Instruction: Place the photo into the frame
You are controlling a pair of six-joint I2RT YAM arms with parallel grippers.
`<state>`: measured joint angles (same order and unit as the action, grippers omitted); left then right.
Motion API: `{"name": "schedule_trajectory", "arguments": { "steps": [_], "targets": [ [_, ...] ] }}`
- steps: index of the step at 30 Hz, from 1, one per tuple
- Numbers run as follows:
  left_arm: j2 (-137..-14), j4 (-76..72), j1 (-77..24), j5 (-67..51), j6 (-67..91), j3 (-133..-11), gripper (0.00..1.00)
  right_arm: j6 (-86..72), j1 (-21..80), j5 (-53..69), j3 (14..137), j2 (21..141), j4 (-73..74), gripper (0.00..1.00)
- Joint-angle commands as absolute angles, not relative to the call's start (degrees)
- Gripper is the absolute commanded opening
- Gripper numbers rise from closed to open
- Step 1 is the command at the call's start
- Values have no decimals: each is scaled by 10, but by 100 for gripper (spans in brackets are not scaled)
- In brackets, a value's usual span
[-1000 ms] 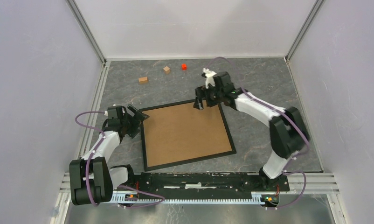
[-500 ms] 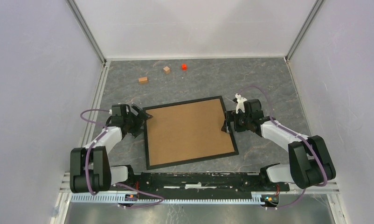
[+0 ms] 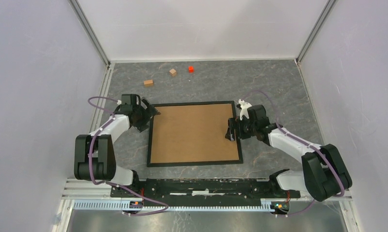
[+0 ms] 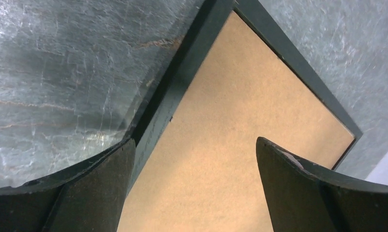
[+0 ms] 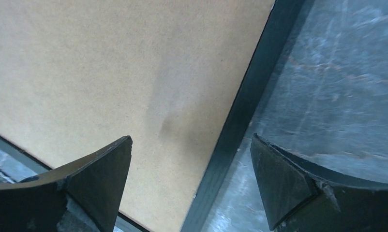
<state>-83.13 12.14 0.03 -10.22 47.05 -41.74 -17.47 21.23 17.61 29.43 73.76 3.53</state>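
Observation:
The black frame (image 3: 197, 163) lies flat on the grey table with a brown backing board (image 3: 194, 133) facing up inside it. The photo is not in view. My left gripper (image 3: 148, 112) is open at the frame's far left corner. In the left wrist view the left gripper (image 4: 195, 140) straddles the frame's edge (image 4: 182, 82) with nothing pinched. My right gripper (image 3: 232, 129) is open at the right side. In the right wrist view the right gripper (image 5: 191, 137) spans the frame's edge (image 5: 250, 96) and the board (image 5: 110, 72).
Two small wooden blocks (image 3: 148, 82) (image 3: 172, 72) and a red block (image 3: 190, 69) lie at the back of the table. White walls close in three sides. The arms' base rail (image 3: 206, 186) runs along the near edge.
The frame has turned from skewed to square with the table. My right gripper came from the far corner to the right edge; the left one moved farther back along the left side.

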Motion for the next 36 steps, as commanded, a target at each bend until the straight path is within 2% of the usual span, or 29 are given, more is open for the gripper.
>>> {"name": "schedule_trajectory", "arguments": {
  "steps": [1, 5, 7, 11, 17, 24, 29, 33, 36],
  "targets": [
    [-790, 249, -14, -69, 359, -488, 100, -68, 222, 32, 393, 725, 205, 98],
    [-819, 373, -14, -43, 247, -554, 98, -75, 220, -12, 394, 662, 228, 98],
    [-833, 415, -14, -40, 224, -565, 91, -79, 210, 35, 391, 647, 232, 98],
    [-839, 419, -14, -12, 204, -544, 86, -87, 174, 84, 389, 636, 238, 97],
    [-896, 415, -20, -52, 186, -570, 61, -100, 166, 146, 375, 626, 219, 87],
    [-917, 408, -34, -22, 180, -546, 59, -88, 166, 163, 367, 641, 219, 84],
    [-938, 413, -43, 10, 179, -535, 53, -100, 166, 141, 373, 652, 233, 81],
    [-946, 415, -51, 25, 183, -538, 50, -112, 164, 138, 369, 659, 235, 75],
    [-953, 416, -52, 26, 185, -538, 48, -113, 149, 149, 369, 669, 238, 64]
  ]
}}
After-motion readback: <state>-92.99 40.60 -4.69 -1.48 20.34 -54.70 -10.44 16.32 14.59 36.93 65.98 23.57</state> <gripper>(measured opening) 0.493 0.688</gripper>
